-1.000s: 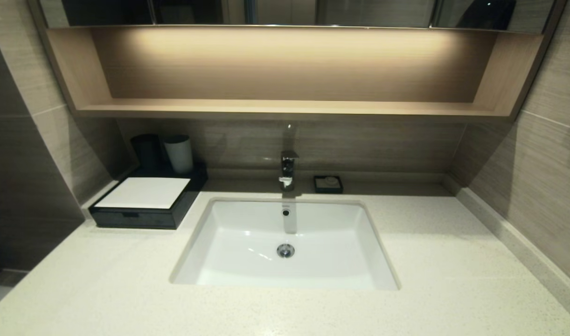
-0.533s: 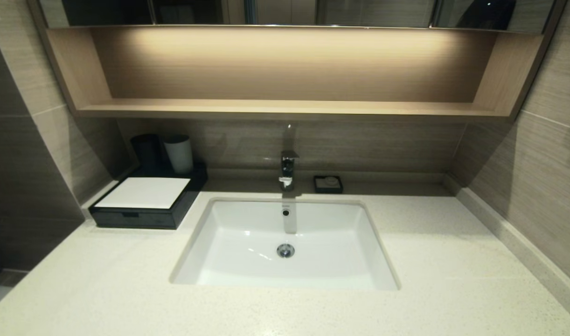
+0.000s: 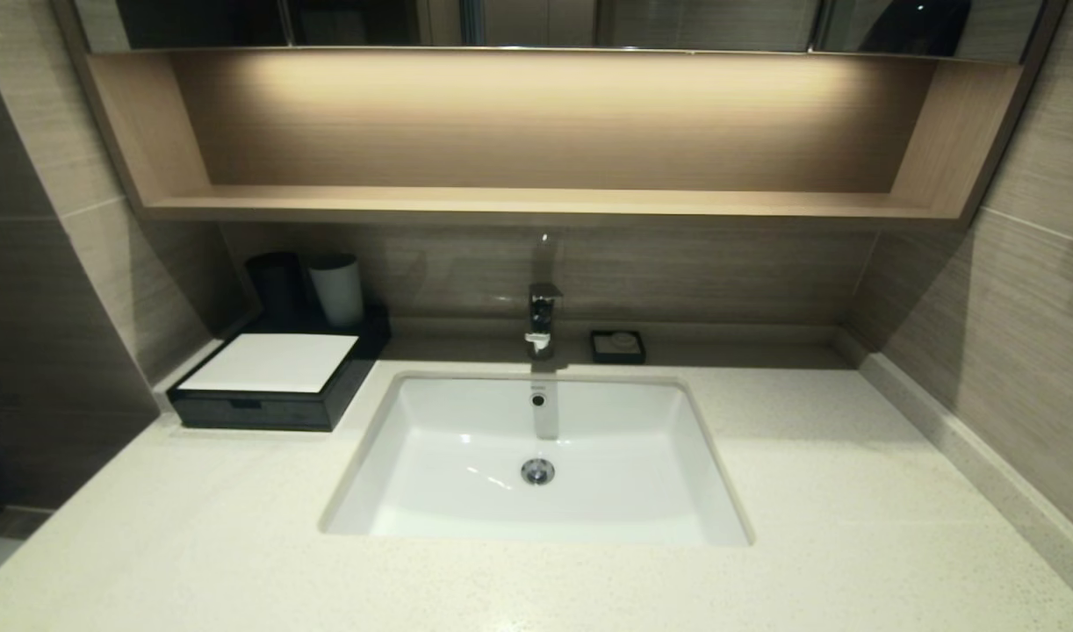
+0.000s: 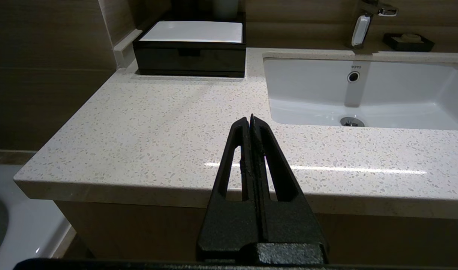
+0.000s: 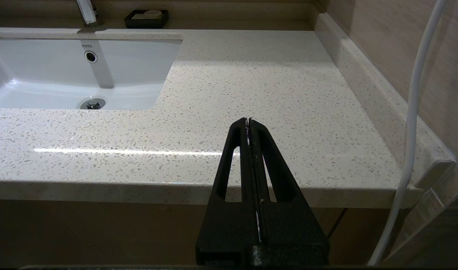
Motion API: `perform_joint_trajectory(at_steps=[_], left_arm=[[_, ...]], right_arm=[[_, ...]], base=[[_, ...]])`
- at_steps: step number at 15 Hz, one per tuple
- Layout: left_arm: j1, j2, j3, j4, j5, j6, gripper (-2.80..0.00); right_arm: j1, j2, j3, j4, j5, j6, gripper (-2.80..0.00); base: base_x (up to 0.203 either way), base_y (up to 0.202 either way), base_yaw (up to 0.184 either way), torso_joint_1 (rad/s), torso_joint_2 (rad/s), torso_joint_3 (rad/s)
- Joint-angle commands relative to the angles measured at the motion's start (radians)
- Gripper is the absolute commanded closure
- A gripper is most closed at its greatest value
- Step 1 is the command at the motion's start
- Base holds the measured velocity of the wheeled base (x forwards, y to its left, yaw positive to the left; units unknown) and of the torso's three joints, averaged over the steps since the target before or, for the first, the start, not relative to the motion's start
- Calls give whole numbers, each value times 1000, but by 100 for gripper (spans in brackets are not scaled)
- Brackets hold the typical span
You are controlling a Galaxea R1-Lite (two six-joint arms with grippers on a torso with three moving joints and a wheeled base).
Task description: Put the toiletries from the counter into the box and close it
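counter [image 3: 853, 491]: cream speckled stone with a white sink [image 3: 431, 491] set in its middle; no packets lie on any part of it that shows.
toiletries: none visible in the head view or either wrist view, so where they are cannot be told from here.
box [image 3: 277, 386]: at the counter's back left corner, against the wall, left of the sink; black body, white flat top, drawer front flush, so it appears closed.
box handling: judged rigid and fairly light; the glossy front looks slippery. The best hold is likely the small dark notch at the middle of the drawer front [image 4: 189, 52], pulled straight toward the counter's front edge so the box does not slide.
packets handling: if thin plastic wrap, probably light, soft and slick; a pinch across the middle of the narrow side would suit.
left gripper [image 4: 250, 122]: jaws pressed together, holding nothing, off the counter's front edge, left of the sink.
right gripper [image 5: 247, 123]: jaws pressed together, empty, off the front edge, right of the sink.
back edge: two cups [image 3: 336, 290] behind the box, tap [image 3: 541, 320], soap dish [image 3: 617, 346].
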Motion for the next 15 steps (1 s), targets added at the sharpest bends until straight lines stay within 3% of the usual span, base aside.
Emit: perform_joint_trajectory(at_steps=[1, 15], left_arm=[[0, 1, 20, -2, 0, 0, 0], [0, 1, 20, -1, 0, 0, 0]], right_arm=[[0, 1, 2, 0, 0, -1, 0], [0, 1, 2, 0, 0, 2, 0]], base=[[0, 0, 0, 0, 0, 0], [0, 0, 0, 0, 0, 0]])
